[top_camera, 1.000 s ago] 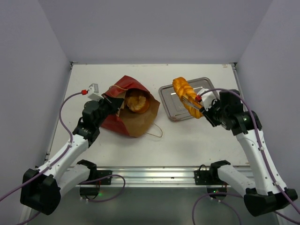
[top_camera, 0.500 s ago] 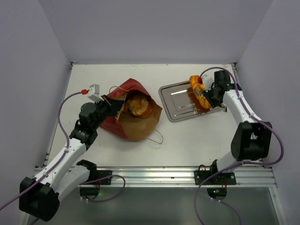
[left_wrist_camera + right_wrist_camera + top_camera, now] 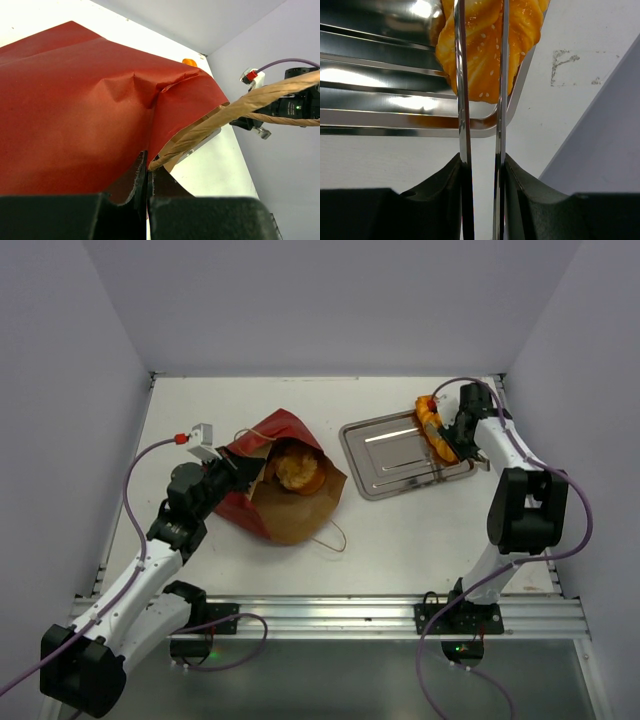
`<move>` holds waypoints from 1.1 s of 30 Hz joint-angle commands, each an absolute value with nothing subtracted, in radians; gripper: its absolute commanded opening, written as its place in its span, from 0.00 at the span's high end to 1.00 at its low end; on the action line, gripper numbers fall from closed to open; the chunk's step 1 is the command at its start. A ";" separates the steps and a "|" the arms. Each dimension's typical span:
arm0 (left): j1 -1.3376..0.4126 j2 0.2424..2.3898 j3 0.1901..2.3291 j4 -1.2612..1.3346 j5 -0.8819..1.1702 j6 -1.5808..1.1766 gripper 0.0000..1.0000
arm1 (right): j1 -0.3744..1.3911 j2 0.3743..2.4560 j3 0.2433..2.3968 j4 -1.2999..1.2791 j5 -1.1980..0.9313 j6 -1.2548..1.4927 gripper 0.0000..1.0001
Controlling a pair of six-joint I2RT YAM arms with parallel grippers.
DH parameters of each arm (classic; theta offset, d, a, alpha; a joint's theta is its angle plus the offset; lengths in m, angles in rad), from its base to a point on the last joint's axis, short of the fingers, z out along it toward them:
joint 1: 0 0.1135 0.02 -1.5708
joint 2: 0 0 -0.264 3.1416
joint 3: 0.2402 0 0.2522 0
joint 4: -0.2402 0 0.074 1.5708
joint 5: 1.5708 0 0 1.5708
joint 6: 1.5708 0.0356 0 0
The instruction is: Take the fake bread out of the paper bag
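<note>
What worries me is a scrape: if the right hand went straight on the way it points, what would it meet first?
Most likely the metal tray. The right hand is shut on the bread, which hangs over the tray's corner rim, so the bread would touch first; depth is hard to judge.

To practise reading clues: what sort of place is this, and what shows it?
Probably a robot lab test cell, not a kitchen: plain walls box in a white table, the left arm and right arm are bolted to a metal rail, and the bread looks like glossy plastic.
</note>
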State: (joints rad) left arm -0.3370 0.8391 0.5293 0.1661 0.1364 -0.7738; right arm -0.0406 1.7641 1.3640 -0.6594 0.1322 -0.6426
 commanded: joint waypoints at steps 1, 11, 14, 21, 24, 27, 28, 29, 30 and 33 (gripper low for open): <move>-0.339 0.824 0.535 0.195 0.150 -0.759 1.00 | -0.066 1.761 1.398 -0.624 0.153 -0.655 0.79; -0.339 0.828 0.522 0.209 0.156 -0.773 1.00 | -0.078 1.677 1.376 -0.638 0.066 -0.644 0.55; -0.339 0.822 0.522 0.204 0.155 -0.773 1.00 | -0.077 1.654 1.384 -0.644 0.046 -0.634 0.53; -0.339 0.824 0.532 0.195 0.155 -0.765 1.00 | -0.078 1.611 1.405 -0.672 0.023 -0.630 0.52; -0.339 0.828 0.534 0.198 0.156 -0.767 1.00 | -0.078 1.594 1.411 -0.696 0.008 -0.635 0.52; -0.339 0.828 0.537 0.199 0.156 -0.765 1.00 | -0.078 1.522 1.405 -0.751 -0.099 -0.661 0.53; -0.339 0.828 0.538 0.198 0.155 -0.765 1.00 | -0.078 1.491 1.396 -0.767 -0.145 -0.690 0.54; -0.339 0.830 0.543 0.198 0.155 -0.764 1.00 | -0.077 1.458 1.390 -0.787 -0.203 -0.715 0.54; -0.339 0.834 0.546 0.196 0.156 -0.764 1.00 | -0.077 1.384 1.375 -0.843 -0.265 -0.777 0.55; -0.337 0.847 0.557 0.195 0.167 -0.762 1.00 | -0.077 1.263 1.339 -0.966 -0.480 -0.926 0.56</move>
